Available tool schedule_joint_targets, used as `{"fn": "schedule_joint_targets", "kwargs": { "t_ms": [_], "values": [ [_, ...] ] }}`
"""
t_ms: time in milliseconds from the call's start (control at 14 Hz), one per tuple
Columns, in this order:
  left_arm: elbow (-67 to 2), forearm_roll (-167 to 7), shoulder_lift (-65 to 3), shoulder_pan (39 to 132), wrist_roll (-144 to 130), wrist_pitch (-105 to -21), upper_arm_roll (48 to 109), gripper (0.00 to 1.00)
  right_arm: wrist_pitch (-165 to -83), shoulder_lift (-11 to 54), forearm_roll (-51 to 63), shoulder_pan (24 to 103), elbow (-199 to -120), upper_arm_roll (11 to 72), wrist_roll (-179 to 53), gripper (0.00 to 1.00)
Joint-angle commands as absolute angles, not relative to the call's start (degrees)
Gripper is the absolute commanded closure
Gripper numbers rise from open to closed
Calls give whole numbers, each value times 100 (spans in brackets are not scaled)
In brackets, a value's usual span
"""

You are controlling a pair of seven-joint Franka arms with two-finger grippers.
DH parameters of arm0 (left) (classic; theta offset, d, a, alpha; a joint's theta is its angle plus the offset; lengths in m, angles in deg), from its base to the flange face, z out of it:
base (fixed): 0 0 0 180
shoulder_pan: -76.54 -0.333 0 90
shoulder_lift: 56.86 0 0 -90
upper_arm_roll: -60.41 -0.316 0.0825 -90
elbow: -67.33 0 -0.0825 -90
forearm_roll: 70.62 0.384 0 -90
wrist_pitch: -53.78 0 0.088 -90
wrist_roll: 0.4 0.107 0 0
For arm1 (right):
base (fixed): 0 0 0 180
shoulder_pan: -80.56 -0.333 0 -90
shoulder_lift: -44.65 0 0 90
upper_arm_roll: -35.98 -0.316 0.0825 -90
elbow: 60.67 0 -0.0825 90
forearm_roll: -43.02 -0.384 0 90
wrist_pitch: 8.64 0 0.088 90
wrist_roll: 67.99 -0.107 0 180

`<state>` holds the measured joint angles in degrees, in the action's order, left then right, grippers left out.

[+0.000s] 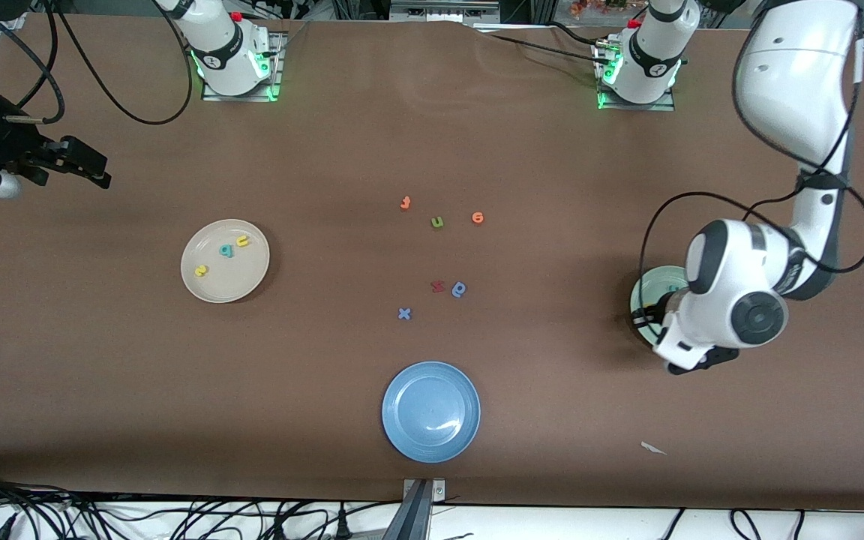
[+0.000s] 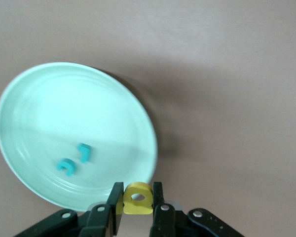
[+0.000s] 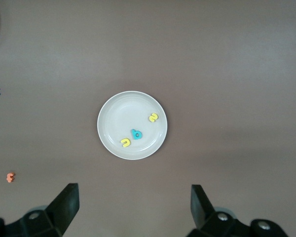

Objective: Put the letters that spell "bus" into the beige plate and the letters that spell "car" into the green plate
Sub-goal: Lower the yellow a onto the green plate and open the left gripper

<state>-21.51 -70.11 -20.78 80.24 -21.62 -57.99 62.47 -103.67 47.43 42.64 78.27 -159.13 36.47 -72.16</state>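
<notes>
Left claw (image 2: 137,207) pinched shut; right claw (image 3: 133,205) waits spread wide.

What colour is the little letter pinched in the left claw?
Yellow foam letter "a", clearest in the left wrist view.

Scattered mid-tabletop (image 1: 552,390): orange letter (image 1: 405,202), green "u" (image 1: 437,222) and orange round letter (image 1: 478,217) farthest from the front camera, then red letter (image 1: 437,286) beside blue round letter (image 1: 460,289), blue "x" (image 1: 404,314), with blue plate (image 1: 402,435) nearest.

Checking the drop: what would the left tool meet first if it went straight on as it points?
Probably the green plate's rim, just under the yellow "a" that the left tool holds; depth is unclear.
</notes>
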Motion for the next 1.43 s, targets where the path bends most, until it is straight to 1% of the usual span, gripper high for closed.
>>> {"fn": "schedule_joint_targets", "kwargs": {
  "t_ms": [0, 72, 143, 215, 287, 358, 502, 573, 717, 1003, 1147, 1362],
  "values": [
    [-3933, -6869, -2952, 7813, -1659, -7159, 6305, 83, -10242, 4720, 4232, 7976, -15727, 3466, -7159, 0],
    [-4180, -6799, -2996, 7734, -1562, -7547, 6305, 81, -10242, 4711, 4258, 7968, -15718, 3475, -7159, 0],
    [-4218, -6781, -2996, 7698, -1526, -7603, 6305, 57, -10242, 4711, 4293, 7950, -15718, 3458, -7185, 0],
    [-4209, -6694, -3005, 7671, -1456, -7586, 6305, 12, -10242, 4693, 4293, 7950, -15718, 3457, -7177, 0],
    [-4157, -6649, -3005, 7663, -1394, -7438, 6296, 0, -10242, 4693, 4267, 7959, -15718, 3457, -7150, 0],
    [-4000, -6640, -3005, 7549, -1403, -7167, 6287, 0, -10225, 4693, 4258, 7968, -15726, 3457, -7141, 0],
    [-3369, -6631, -3040, 7416, -1350, -5939, 6296, 0, -9910, 4728, 4276, 7968, -15727, 3501, -7185, 0],
    [-3113, -6631, -3040, 7408, -1350, -5655, 6296, 0, -9908, 4728, 4302, 7976, -15727, 3519, -7185, 0],
    [-2874, -6640, -3040, 7416, -1332, -5547, 6305, 0, -10005, 4702, 4267, 7985, -15718, 3580, -7185, 0],
    [-2856, -6702, -3347, 7408, -1341, -5521, 6313, 0, -9996, 4728, 4354, 7959, -15674, 3528, -7194, 0],
    [-2856, -6710, -3532, 7338, -1289, -5380, 6322, 0, -10023, 4693, 4303, 7968, -15674, 3554, -7194, 0],
    [-2978, -6955, -4137, 7329, -683, -5151, 6261, 0, -10014, 4693, 4311, 7950, -15674, 3528, -7194, 0]
  ]
}}
